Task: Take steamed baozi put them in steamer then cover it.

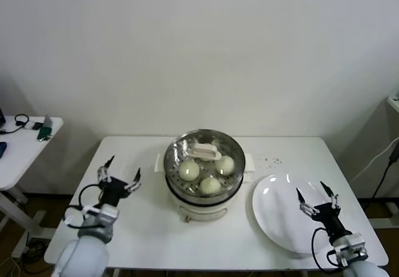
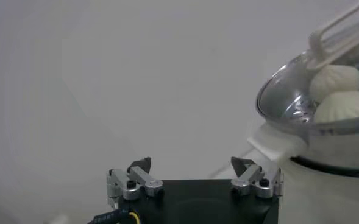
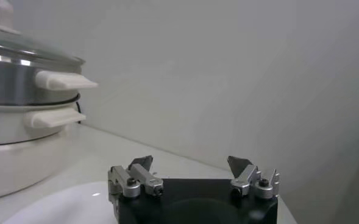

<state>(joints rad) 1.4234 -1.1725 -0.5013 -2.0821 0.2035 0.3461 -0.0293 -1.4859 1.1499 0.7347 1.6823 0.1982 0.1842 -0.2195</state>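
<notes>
I see the baozi sitting inside the steamer, smooth cream-white domes on the perforated metal floor; three show clearly through the glass, and a fourth is mostly hidden under the handle. The cover is on, a round clear lid with a metal rim and a cream-white bar handle across its top (glare on the glass blurs part of the inside). The steamer itself is a shiny steel pot on a cream-white base with stubby side handles, standing mid-table.

My left gripper hangs over the bare white tabletop to the left of the steamer, near it but apart, fingers spread wide and holding nothing. In the left wrist view the pot's rim and two buns sit just beyond its right finger.

My right gripper is on the other side, also spread wide and empty, hovering over a flat glossy white plate that lies just beside the steamer's base.
</notes>
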